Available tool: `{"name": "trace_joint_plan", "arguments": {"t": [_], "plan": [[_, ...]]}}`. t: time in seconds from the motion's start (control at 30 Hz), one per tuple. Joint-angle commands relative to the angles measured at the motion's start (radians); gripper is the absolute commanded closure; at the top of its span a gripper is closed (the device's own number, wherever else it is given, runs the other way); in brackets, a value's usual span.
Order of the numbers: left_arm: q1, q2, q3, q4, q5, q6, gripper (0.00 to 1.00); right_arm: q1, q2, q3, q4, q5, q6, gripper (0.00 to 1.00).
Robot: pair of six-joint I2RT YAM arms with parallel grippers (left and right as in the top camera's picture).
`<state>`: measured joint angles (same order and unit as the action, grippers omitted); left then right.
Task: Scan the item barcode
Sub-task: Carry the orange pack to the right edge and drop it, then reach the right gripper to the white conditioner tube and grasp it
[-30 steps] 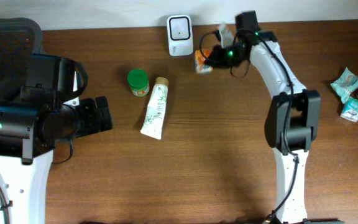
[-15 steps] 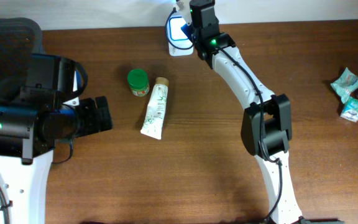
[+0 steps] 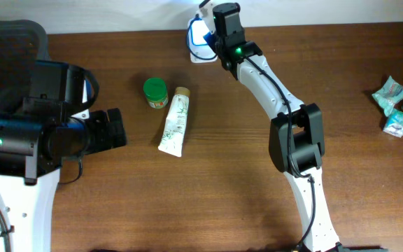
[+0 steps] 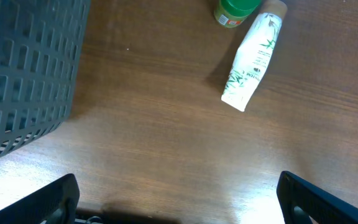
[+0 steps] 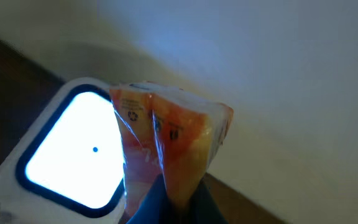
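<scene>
My right gripper (image 5: 176, 200) is shut on an orange-and-yellow plastic snack packet (image 5: 179, 134), which it holds upright just in front of the white barcode scanner (image 5: 67, 158). The scanner's window glows bright white. From overhead, the right gripper (image 3: 214, 35) hangs over the scanner (image 3: 196, 42) at the table's far edge. The scanner shines blue there, and the arm hides the packet. My left gripper (image 4: 179, 208) is open and holds nothing. It hovers high over bare wood at the left (image 3: 114, 129).
A green-lidded jar (image 3: 155, 92) and a white tube with leaf print (image 3: 174, 120) lie left of centre; both also show in the left wrist view, jar (image 4: 234, 9) and tube (image 4: 253, 59). A dark mesh basket (image 4: 23, 74) stands at the left. Several wrapped packets (image 3: 397, 108) sit far right.
The right arm swung left with the packet, from beside the scanner to over its face, then barely moved. The scanner now glows. The left arm stayed still.
</scene>
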<state>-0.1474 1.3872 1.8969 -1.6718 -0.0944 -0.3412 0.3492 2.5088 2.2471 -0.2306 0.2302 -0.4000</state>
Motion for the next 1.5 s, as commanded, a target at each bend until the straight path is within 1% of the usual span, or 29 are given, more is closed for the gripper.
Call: {"name": "trace_joint_plan", "arguments": {"t": [0.0,0.1,0.13,0.23,0.3,0.43,0.53,0.67,0.7,0.77,0.8,0.83,0.9,0.97,1.0,1.17,1.27,1.3,1.37,1.4,1.47], "plan": [[0.0,-0.011,0.003,0.002,-0.003,-0.01,0.01,-0.055,-0.036,0.043,-0.039,0.092,0.172,0.96],[0.0,-0.011,0.003,0.002,-0.004,-0.01,0.01,-0.126,-0.071,0.043,-0.14,0.134,0.257,0.96],[0.0,-0.011,0.003,0.002,-0.004,-0.01,0.01,-0.172,-0.084,0.043,-0.216,0.17,0.306,0.96],[0.0,-0.011,0.003,0.002,-0.004,-0.01,0.01,-0.266,-0.089,0.043,-0.387,0.216,0.359,0.96],[0.0,-0.011,0.003,0.002,-0.004,-0.01,0.01,-0.354,-0.084,0.043,-0.542,0.219,0.361,0.96],[0.0,-0.011,0.003,0.002,-0.004,-0.01,0.01,-0.493,-0.081,0.042,-0.708,0.219,0.361,0.96],[0.0,-0.011,0.003,0.002,-0.003,-0.01,0.01,-0.59,-0.081,0.042,-0.775,0.219,0.383,0.96],[0.0,-0.011,0.003,0.002,-0.003,-0.01,0.01,-0.679,-0.081,0.042,-0.814,0.219,0.47,0.95],[0.0,-0.011,0.003,0.002,-0.004,-0.01,0.01,-0.692,-0.081,0.042,-0.818,0.212,0.473,0.82],[0.0,-0.011,0.003,0.002,-0.004,-0.01,0.01,-0.711,-0.08,0.042,-0.822,0.203,0.473,0.51],[0.0,-0.011,0.003,0.002,-0.004,-0.01,0.01,-0.714,-0.08,0.042,-0.823,0.193,0.473,0.22],[0.0,-0.011,0.003,0.002,-0.004,-0.01,0.01,-0.715,-0.08,0.042,-0.822,0.179,0.473,0.17],[0.0,-0.011,0.003,0.002,-0.003,-0.01,0.01,-0.715,-0.08,0.042,-0.821,0.115,0.473,0.14],[0.0,-0.011,0.003,0.002,-0.004,-0.01,0.01,-0.715,-0.08,0.042,-0.82,-0.018,0.472,0.12],[0.0,-0.011,0.003,0.002,-0.004,-0.01,0.01,-0.715,-0.08,0.042,-0.82,-0.112,0.472,0.09],[0.0,-0.011,0.003,0.002,-0.004,-0.01,0.01,-0.702,-0.08,0.042,-0.813,-0.591,0.472,0.09],[0.0,-0.011,0.003,0.002,-0.004,-0.01,0.01,-0.669,-0.08,0.042,-0.812,-0.764,0.472,0.09],[0.0,-0.011,0.003,0.002,-0.004,-0.01,0.01,-0.653,-0.08,0.042,-0.814,-0.817,0.472,0.09],[0.0,-0.011,0.003,0.002,-0.003,-0.01,0.01,-0.6,-0.08,0.042,-0.849,-0.888,0.472,0.03],[0.0,-0.011,0.003,0.002,-0.003,-0.01,0.01,-0.573,-0.08,0.042,-0.875,-0.889,0.472,0.01],[0.0,-0.011,0.003,0.002,-0.004,-0.01,0.01,-0.526,-0.08,0.042,-0.922,-0.888,0.472,0.01]]}}
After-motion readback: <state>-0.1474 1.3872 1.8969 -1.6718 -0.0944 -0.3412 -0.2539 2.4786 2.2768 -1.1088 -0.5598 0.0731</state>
